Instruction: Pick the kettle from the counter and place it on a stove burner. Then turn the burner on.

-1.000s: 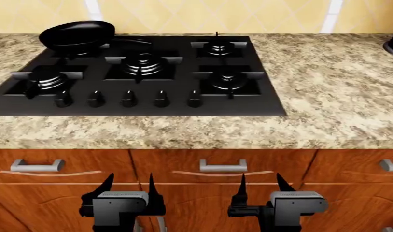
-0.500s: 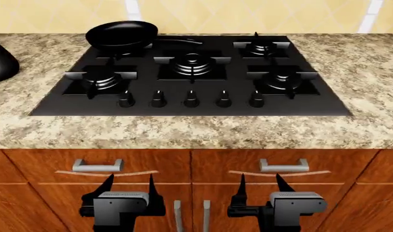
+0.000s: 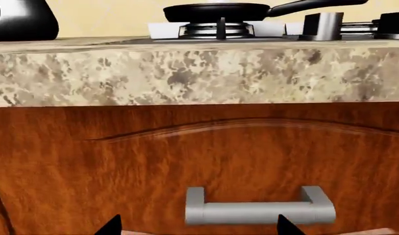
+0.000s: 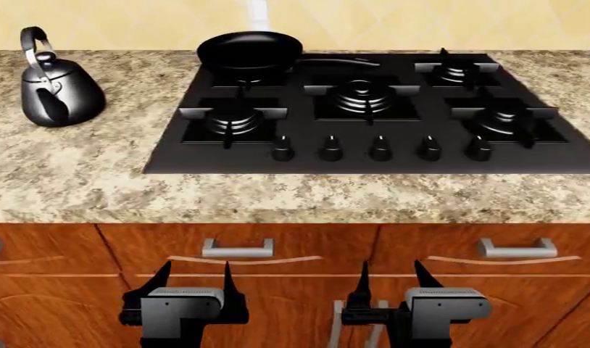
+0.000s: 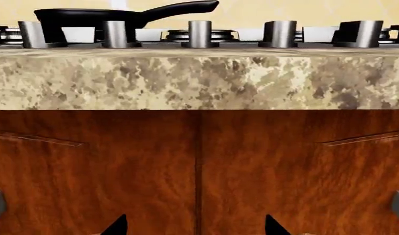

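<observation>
The glossy black kettle (image 4: 55,90) stands upright on the speckled counter (image 4: 92,174) at the far left, left of the black cooktop; its side (image 3: 19,19) shows in the left wrist view. The nearest stove burner (image 4: 233,119) is the front-left ring, bare under its grate. Both grippers hang low in front of the cabinet drawers, well below the counter's edge. My left gripper (image 4: 193,279) is open and holds nothing. My right gripper (image 4: 392,279) is also open and holds nothing.
A black frying pan (image 4: 249,51) sits on the back-left burner, handle pointing right. Several black knobs (image 4: 380,148) line the cooktop's front. Wooden drawers with metal handles (image 4: 237,249) face the grippers. A drawer handle (image 3: 260,210) lies close ahead of the left gripper.
The view has shifted left: the cooktop slid right in the head view and the kettle came fully into sight at the left. Both grippers stay open and unmoved.
</observation>
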Controlling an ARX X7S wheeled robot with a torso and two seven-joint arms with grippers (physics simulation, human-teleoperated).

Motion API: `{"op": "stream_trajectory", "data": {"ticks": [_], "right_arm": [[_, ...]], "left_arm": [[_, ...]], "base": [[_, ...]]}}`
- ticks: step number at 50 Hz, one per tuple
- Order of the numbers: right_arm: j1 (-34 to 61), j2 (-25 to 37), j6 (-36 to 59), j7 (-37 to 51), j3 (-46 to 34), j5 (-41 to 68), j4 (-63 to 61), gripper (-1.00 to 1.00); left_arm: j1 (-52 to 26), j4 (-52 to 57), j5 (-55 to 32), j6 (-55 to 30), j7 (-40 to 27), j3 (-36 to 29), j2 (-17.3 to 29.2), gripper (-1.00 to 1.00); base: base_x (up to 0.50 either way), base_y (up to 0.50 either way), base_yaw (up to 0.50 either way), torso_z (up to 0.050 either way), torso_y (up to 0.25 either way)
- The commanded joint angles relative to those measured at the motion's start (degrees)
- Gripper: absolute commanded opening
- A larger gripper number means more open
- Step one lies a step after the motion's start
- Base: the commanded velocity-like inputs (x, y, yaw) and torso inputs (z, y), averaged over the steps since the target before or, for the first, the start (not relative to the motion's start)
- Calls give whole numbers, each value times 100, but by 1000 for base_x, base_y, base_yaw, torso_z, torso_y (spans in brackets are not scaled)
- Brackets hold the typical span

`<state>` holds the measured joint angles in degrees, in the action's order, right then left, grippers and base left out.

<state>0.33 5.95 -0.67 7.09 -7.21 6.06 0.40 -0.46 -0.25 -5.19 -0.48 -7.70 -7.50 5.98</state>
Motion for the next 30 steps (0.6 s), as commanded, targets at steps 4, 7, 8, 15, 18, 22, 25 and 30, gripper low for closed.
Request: {"op": "stream_trajectory", "data": {"ticks": [4,7,8,15,18,22,25,30], "right_arm": [[11,71,3,99,-83,90,0,100],[16,86,1,116,-104,95,8,100],[15,90,-3,123,-108,100,7,100],[23,122,-10,158,-138,137,15,100],[30,135,-9,169,-155,150,21,100],[31,151,-16,187,-176,165,27,100],[33,163,-17,198,-195,173,31,100],[34,180,-3,225,-224,187,15,100]], "left_arm": [[-12,3,-94,-34,-90,-86,73,100],[-15,2,-102,-30,-99,-111,90,100],[-14,3,-98,-27,-101,-124,99,100],[-20,4,-114,-33,-127,-177,133,100],[-26,-2,-127,-32,-149,-185,141,100],[-28,-7,-137,-12,-186,-194,151,100],[-33,-16,-146,-7,-209,-202,159,100],[-50,-30,-178,-26,-257,-202,165,100]], "base": [[0,500,0,0,0],[0,500,0,0,0],[0,500,0,0,0],[0,500,0,0,0],[0,500,0,0,0],[0,500,0,0,0],[0,500,0,0,0],[0,500,0,0,0]]}}
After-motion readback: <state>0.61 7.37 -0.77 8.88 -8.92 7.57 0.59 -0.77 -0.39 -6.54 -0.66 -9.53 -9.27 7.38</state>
